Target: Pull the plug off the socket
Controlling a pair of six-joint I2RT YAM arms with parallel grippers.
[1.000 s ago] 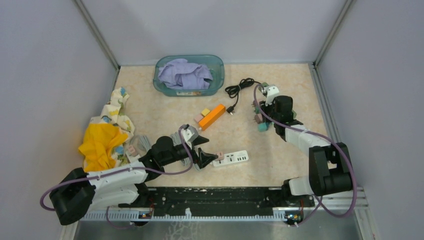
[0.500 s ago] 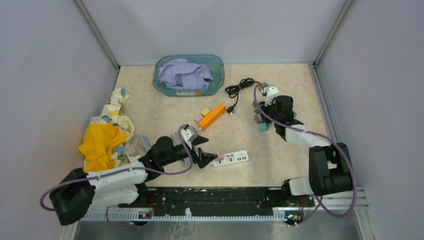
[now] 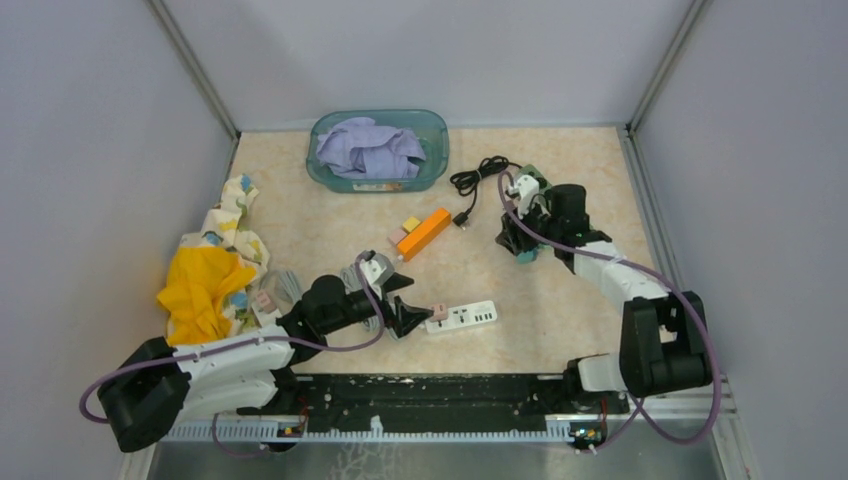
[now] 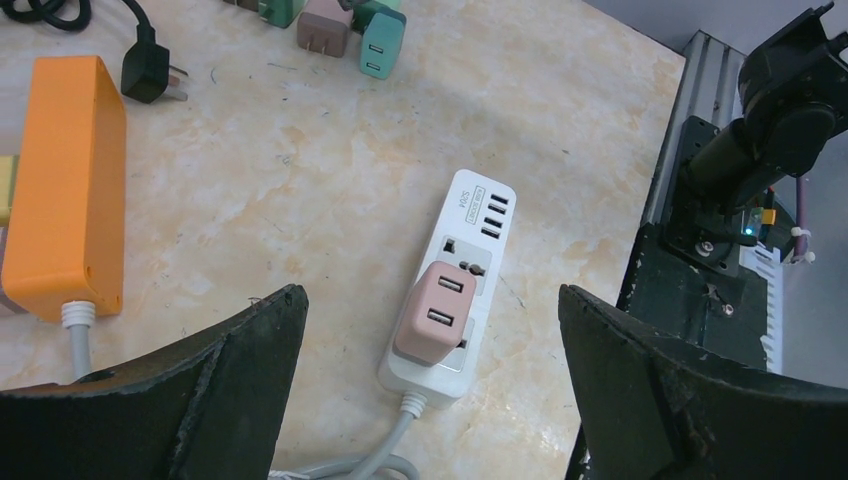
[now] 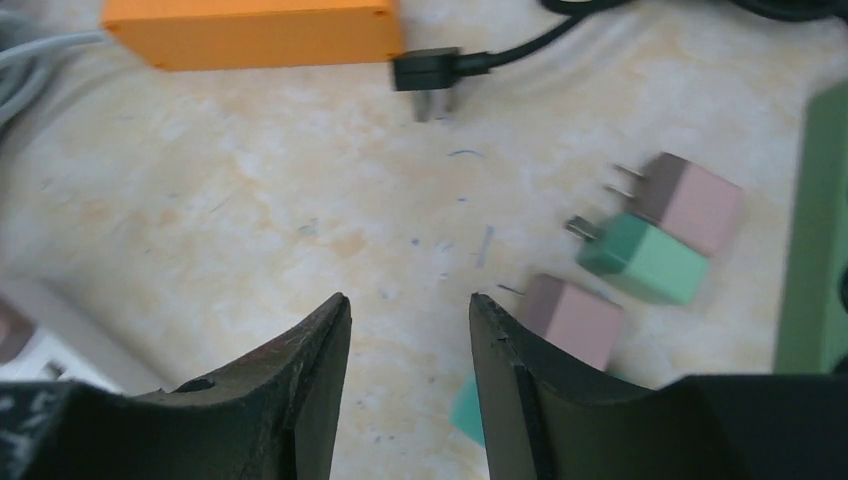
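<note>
Low in the frame, the left jaws gape wide and hold nothing. Between their rough black fingers (image 4: 240, 350), untouched, shows the rounded dusty-pink plastic plug (image 4: 435, 312). It sits in the cord end of the slim white plastic power strip (image 4: 472, 215), flat on the mottled beige stone-patterned desk (image 4: 300, 200). Higher, a smooth orange rectangular box (image 4: 65, 190) lies at left. At upper right the right jaws stand slightly parted and empty beside small pink and teal cube chargers (image 5: 645, 258). Farthest, a teal plastic basket (image 3: 441, 150) holds crumpled lilac cloth (image 3: 365, 148).
</note>
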